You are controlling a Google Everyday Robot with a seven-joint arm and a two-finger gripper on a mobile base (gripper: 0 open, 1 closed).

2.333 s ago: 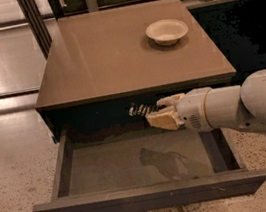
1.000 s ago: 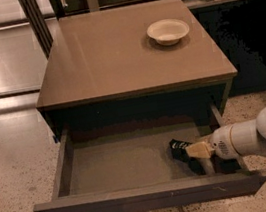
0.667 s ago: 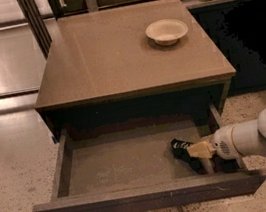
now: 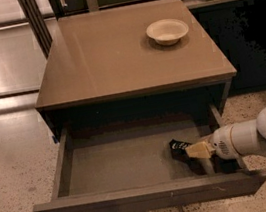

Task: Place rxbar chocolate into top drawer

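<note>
Listing item one: the rxbar chocolate (image 4: pixel 179 146) is sitting inside the top drawer (image 4: pixel 148 198), toward its right end and low over the greyish floor. Its right end is meeting the tip of the gripper (image 4: pixel 197 150), which is reaching in from the right over the drawer's side wall. Jaw state: it is proving impossible to tell whether they are clenched on the wrapper or released from it, since the bar's end is merging with the cream tip. Handling, as a judgement: the bar is looking light and flat, its wrapper likely slick and giving a little under pressure, its core firm enough not to fold; a hold across the short width near one end is looking soundest. Hidden or unclear: whether the bar is resting on the floor or hanging just above it; the bar's right portion behind the gripper; the drawer's right front corner behind the white arm (image 4: pixel 260 136), itself running off the right edge. Item two, a cream bowl (image 4: pixel 167 31), is standing on the cabinet top (image 4: pixel 114 55), well apart.
</note>
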